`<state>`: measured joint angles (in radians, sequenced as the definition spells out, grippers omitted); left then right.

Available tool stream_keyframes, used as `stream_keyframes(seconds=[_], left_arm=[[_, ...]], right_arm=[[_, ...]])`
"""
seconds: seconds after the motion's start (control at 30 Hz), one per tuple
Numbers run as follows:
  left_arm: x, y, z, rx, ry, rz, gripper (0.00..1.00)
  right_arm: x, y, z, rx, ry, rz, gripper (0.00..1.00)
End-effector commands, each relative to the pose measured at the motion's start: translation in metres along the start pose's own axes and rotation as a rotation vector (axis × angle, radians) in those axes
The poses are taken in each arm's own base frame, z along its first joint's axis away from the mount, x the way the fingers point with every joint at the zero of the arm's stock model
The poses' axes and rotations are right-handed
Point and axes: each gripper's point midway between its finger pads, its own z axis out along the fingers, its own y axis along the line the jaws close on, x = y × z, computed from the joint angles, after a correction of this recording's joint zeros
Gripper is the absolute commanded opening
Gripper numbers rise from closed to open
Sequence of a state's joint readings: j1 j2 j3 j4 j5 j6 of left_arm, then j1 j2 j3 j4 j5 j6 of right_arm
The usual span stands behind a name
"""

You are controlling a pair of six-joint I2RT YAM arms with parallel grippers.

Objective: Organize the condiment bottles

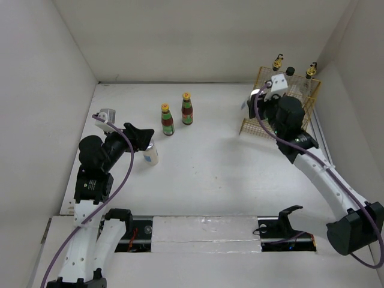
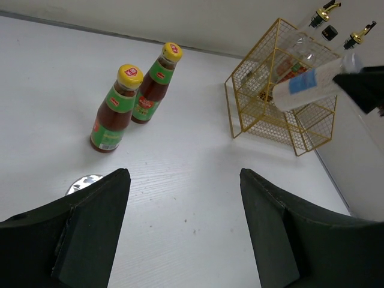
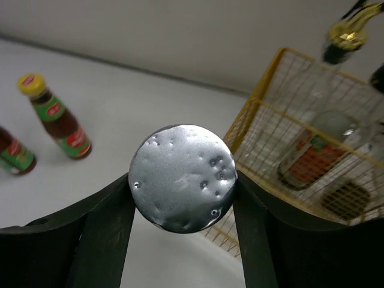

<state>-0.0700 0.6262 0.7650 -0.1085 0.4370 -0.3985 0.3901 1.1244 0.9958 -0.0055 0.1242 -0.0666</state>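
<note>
The right claw pinches a white silver-lidded shaker by its smooth, probably slippery sides (light, I'd judge) beside the yellow wire rack; the left claw hangs spread.

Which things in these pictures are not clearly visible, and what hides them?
Top external: inside of the yellow rack, covered by the right arm; bottle count there unclear.
Right wrist: body of the held shaker, behind its own silver lid.
Left wrist: the table shaker, mostly hidden by a finger of the left hand.
Right wrist: label of the rack bottle, blurred.
</note>
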Motion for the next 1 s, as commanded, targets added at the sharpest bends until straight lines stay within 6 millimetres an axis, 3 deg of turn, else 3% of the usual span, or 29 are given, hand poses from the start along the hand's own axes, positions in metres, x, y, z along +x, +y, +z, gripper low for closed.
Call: stream_keyframes(seconds=[0.0,0.27,0.47,0.7,0.73,0.8,0.83,0.97], left_arm=[[-0.01,-0.006,0.0,0.031,-0.04,0.02,0.69],[-0.009,-0.007,0.0,0.039,-0.035,0.02,0.69],[-0.009,-0.007,0.0,0.039,-0.035,0.02,0.69],[-0.007,-0.006,0.002,0.035,-0.027,0.016,0.69],[-0.007,-0.006,0.002,0.035,-0.027,0.016,0.69],[-0.007,-0.006,0.002,0.035,-0.027,0.016,0.69],[-0.007,-0.006,0.002,0.035,-0.027,0.016,0.69],[-0.008,-0.004,0.002,0.026,-0.032,0.016,0.71]], right_arm=[[-0.078,-0.033,0.006,0.058,-0.209,0.002,0.47],[-0.1,-0.094,0.05,0.193,-0.227,-0.004,0.46],[-0.101,-0.121,0.059,0.235,-0.235,-0.006,0.46],[-0.055,-0.121,0.087,0.203,-0.144,-0.004,0.46],[-0.036,-0.12,0.094,0.2,-0.109,-0.001,0.46],[-0.022,-0.118,0.102,0.187,-0.086,0.009,0.46],[-0.005,-0.116,0.109,0.175,-0.051,0.021,0.46],[0.026,-0.109,0.124,0.151,0.007,0.034,0.46]])
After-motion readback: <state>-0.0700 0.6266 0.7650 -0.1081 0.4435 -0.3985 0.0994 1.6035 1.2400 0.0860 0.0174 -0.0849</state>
